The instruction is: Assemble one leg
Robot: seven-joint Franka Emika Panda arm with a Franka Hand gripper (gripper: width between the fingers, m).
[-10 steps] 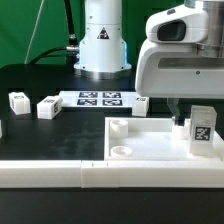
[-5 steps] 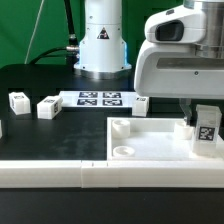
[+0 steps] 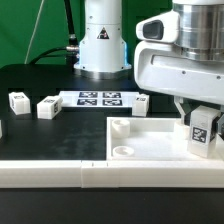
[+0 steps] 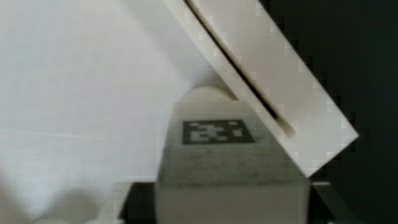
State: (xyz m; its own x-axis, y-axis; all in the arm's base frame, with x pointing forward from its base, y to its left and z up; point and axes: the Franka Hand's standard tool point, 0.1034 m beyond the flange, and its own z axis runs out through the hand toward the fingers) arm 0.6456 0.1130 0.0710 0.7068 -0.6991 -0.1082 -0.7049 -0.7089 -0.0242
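- The black bench (image 3: 40,135) is carrying everything, with a low white rail (image 3: 60,173) running along its near edge.
- The robot's white base (image 3: 103,40) is standing at the far side, and the arm's bulky white wrist housing (image 3: 175,65) is hanging over the exterior view's right, blocking the far right corner of the tray.
- A large flat white tray-like piece (image 3: 150,140) is lying on the right half of the bench; a round socket (image 3: 121,150) is showing at its near left corner and a raised round socket (image 3: 120,127) at its far left corner.
- The marker board (image 3: 100,98) is lying flat just beyond the tray, near the base.
- Two loose white posts (image 3: 48,107) (image 3: 18,101), each with a tag, are sitting well apart from the tray at the exterior view's left, and another small part (image 3: 140,104) is lying beside the marker board.
- The leg (image 3: 202,131) is standing at the tray's right side, long axis near upright and slightly tilted, tag facing the camera; in the wrist view the leg (image 4: 217,150) is pointing toward the tray's edge.
- The fingers (image 3: 198,112) are clamping the leg from both sides, with dark pads (image 4: 139,200) pressing its flanks.
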